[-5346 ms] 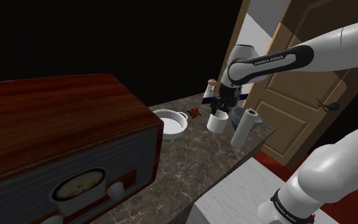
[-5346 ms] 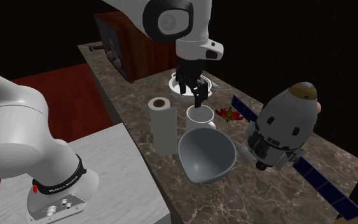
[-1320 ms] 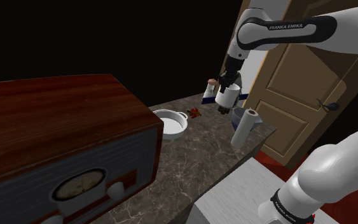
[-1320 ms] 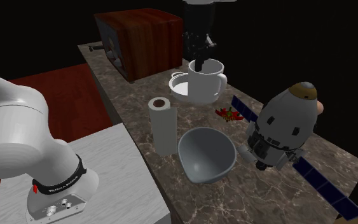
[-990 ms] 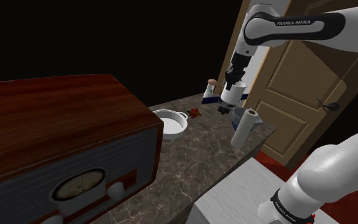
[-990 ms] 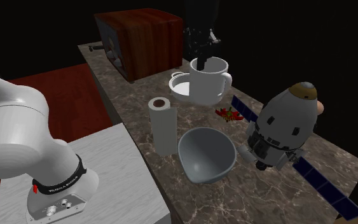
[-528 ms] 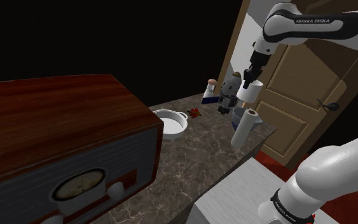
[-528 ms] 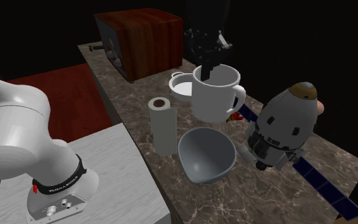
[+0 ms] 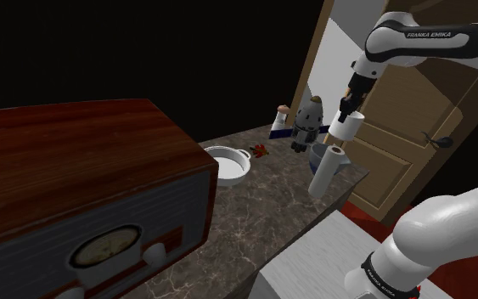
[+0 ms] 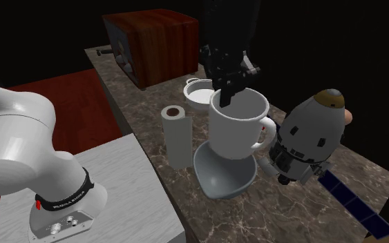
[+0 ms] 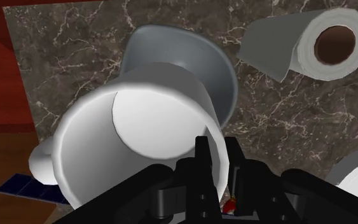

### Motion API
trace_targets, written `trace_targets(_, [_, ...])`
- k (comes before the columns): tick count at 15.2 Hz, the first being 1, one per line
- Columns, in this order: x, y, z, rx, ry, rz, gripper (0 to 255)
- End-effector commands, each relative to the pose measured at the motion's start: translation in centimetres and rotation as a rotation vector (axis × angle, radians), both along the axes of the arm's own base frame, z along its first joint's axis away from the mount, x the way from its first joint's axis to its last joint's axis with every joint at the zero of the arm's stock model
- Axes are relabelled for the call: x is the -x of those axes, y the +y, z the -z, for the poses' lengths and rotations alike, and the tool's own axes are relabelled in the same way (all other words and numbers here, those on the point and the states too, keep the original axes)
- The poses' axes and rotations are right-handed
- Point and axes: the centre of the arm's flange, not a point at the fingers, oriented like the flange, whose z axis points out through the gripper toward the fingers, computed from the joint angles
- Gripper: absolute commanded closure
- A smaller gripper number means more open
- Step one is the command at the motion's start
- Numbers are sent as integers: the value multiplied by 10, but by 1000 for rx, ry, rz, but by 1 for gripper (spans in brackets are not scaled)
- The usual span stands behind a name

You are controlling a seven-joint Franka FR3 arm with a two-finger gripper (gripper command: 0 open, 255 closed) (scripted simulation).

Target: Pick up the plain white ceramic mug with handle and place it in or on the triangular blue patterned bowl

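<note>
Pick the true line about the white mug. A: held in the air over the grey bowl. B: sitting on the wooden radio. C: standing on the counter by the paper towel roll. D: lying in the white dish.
A: the gripper clasps the white mug by its rim, and the grey bowl lies below it.

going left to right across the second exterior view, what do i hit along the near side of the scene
robot's base → paper towel roll → white mug → satellite model
</note>
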Motion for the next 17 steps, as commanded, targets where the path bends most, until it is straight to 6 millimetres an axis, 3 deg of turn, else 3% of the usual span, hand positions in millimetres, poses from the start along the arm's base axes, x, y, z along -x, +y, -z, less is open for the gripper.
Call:
trace_targets(1, [1,-2,11,0,-1,0,255])
trace_targets(15, [1,-2,84,0,-1,0,255])
trace_targets(17, [1,-2,86,0,-1,0,255])
